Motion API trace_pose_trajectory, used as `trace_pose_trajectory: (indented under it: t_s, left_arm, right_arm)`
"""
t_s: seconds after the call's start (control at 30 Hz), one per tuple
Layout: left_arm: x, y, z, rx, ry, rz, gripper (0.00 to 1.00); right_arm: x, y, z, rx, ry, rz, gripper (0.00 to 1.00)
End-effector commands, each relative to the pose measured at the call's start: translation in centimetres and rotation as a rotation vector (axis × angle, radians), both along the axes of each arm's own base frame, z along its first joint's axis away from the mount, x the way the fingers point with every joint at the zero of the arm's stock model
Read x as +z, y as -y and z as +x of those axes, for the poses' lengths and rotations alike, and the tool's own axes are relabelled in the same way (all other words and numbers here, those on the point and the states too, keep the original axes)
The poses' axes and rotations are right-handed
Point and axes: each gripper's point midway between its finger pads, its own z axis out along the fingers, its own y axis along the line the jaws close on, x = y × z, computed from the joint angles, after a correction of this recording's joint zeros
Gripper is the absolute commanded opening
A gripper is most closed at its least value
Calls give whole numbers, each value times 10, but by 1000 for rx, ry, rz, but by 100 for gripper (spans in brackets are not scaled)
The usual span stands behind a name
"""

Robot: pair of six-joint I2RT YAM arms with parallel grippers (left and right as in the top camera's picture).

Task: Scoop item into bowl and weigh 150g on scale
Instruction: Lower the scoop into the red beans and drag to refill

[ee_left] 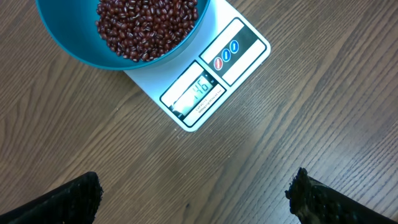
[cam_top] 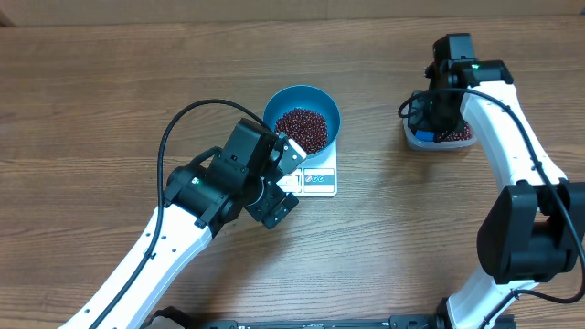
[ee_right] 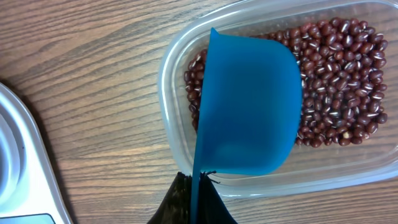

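While left gripper (ee_left: 196,186) hangs spread near scale (ee_left: 193,93), right gripper (ee_right: 194,196) pinches scoop (ee_right: 249,112) over tub (ee_right: 166,74).

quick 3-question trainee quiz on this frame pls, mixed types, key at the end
1. True or false: the bowl sits on the scale.
2. The right hand grips: A) the scoop B) the bowl C) nothing.
3. Fill in: beans lie in the bowl and in the clear ____.
Key: 1 true; 2 A; 3 tub.
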Motion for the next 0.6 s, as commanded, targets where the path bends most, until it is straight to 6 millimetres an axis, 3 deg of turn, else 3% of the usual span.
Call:
trace_pose_trajectory:
  t_s: [0.0,0.13,0.27,0.57]
  left_arm:
    - [-1,0,-1,-16,-2,-6,99]
    - [-1,0,-1,-16,-2,-6,100]
    - [-1,0,-1,-16,-2,-6,99]
    - [-1,0,-1,-16,-2,-6,100]
  right_arm:
    - [12,0,1,-8,36,77,4]
    - [13,10,2,-43,40,147,4]
    - [19,6,3,-5,59,259,4]
    - [17,32,-4,-53,39,247,4]
